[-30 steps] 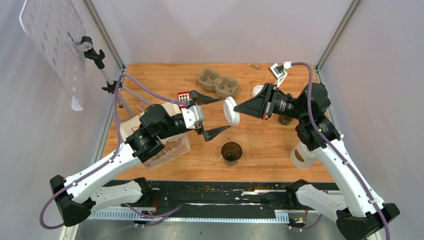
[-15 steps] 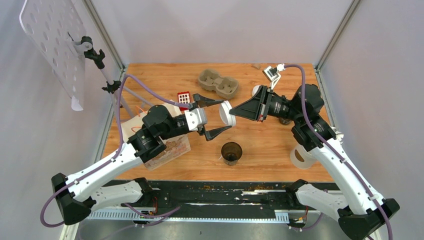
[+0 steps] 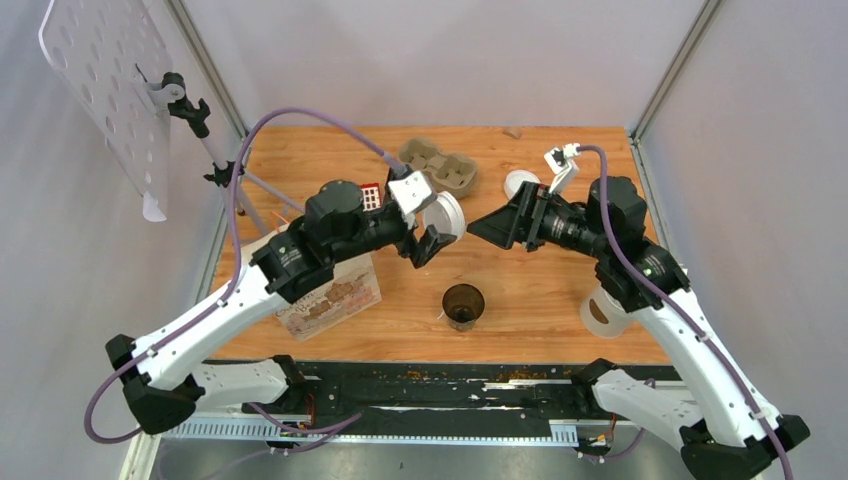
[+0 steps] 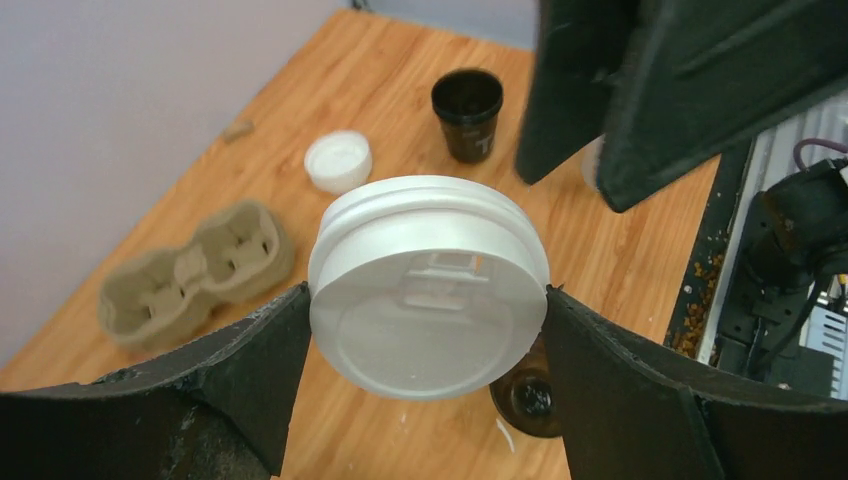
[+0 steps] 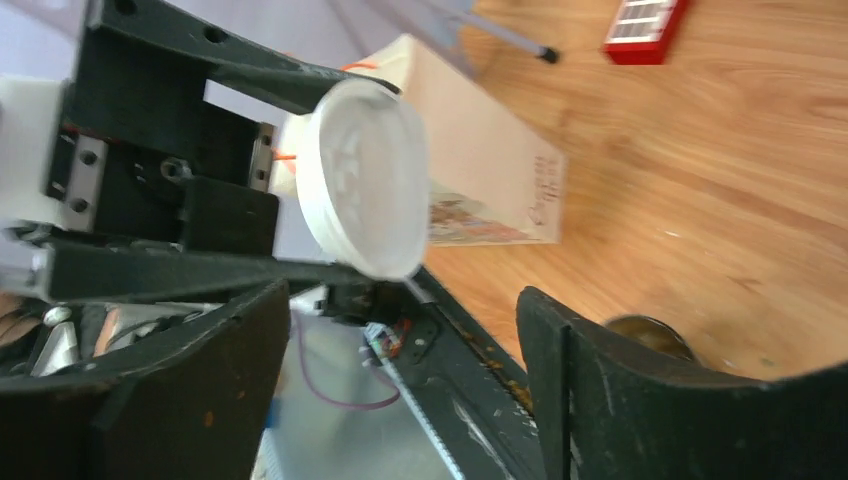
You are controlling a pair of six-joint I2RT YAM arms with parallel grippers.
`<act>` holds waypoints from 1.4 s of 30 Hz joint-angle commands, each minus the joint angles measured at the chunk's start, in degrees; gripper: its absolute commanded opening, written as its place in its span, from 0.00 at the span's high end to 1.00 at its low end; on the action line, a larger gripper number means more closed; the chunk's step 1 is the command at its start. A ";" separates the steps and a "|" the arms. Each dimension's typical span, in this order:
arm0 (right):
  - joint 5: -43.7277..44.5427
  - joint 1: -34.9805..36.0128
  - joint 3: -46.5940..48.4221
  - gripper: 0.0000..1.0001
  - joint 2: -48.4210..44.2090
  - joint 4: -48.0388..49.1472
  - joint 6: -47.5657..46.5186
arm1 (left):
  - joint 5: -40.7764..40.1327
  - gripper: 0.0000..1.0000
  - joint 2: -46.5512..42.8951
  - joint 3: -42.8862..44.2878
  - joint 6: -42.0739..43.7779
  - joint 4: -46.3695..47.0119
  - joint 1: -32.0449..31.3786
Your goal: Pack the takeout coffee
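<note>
My left gripper point(image 3: 438, 218) is shut on a white plastic lid point(image 3: 447, 213), its fingers point(image 4: 260, 350) pressing the lid's point(image 4: 430, 285) rim from both sides, held in the air over the table's middle. Right gripper point(image 3: 474, 227) hangs just right of the lid, open, nothing between its fingers point(image 5: 590, 380). Below the lid stands a takeout coffee cup point(image 3: 463, 305), dark brown and lidless, partly hidden under the lid in the left wrist view point(image 4: 525, 400). A second dark, lidless cup point(image 4: 467, 112) stands further back, with a loose white lid point(image 4: 338, 160) beside it.
A grey-brown pulp cup tray point(image 3: 437, 166) lies at the back centre. A printed paper bag point(image 3: 330, 295) lies at the left under my left arm, a small red block point(image 3: 370, 193) behind it. A white holder point(image 3: 600, 312) stands at the right front.
The right gripper has let go of the white lid and drawn back to the right. The left gripper has closed on the lid and turned it upward, moving slightly back.
</note>
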 commanded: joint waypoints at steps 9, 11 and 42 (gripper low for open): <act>34.66 0.22 3.45 0.00 -14.46 -20.41 -14.39 | -11.00 0.16 19.59 18.87 -17.81 -35.47 -4.36; 37.78 0.19 3.82 0.00 -16.51 -21.18 -15.37 | -10.97 0.16 22.97 20.79 -19.43 -37.51 -5.14; 43.43 0.17 4.73 0.00 -21.85 -22.27 -18.60 | -9.93 0.10 45.71 29.79 -23.33 -45.73 -10.94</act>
